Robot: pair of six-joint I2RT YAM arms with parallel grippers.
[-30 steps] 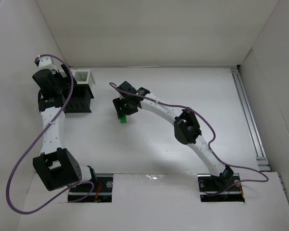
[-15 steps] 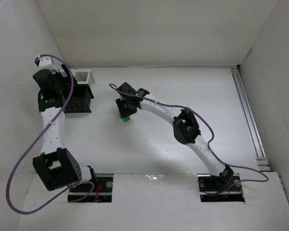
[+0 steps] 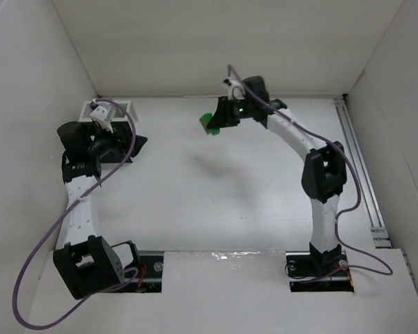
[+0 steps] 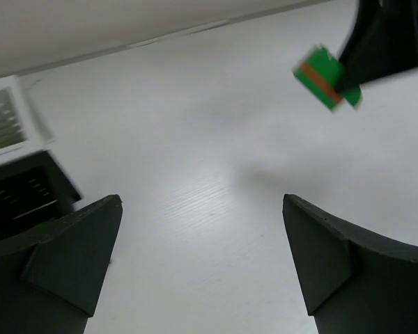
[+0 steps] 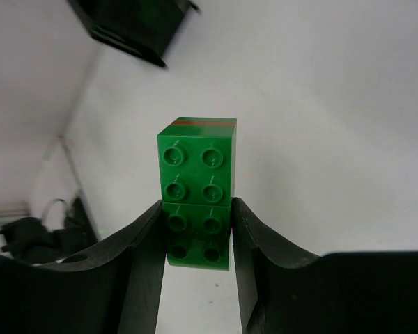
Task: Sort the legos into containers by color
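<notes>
My right gripper (image 3: 216,120) is shut on a green lego (image 3: 209,124) and holds it high above the far middle of the table. In the right wrist view the lego (image 5: 197,156) is a stack of studded green bricks with a thin orange layer at its far end, clamped between my fingers (image 5: 197,205). A black bin and a separate white bin behind it stand at the far left, mostly hidden by my left arm. My left gripper (image 3: 138,142) is open and empty beside the bins, pointing right; its wrist view (image 4: 202,202) shows the lego (image 4: 327,78) and the bins (image 4: 21,184).
White walls close the table at the left, back and right. A metal rail (image 3: 362,174) runs along the right side. A black shape (image 5: 132,24) at the top of the right wrist view is too cropped to identify.
My right arm has lifted the green lego off the middle of the table and swung it up toward the back. My left arm has moved away from above the bins and now points right.
</notes>
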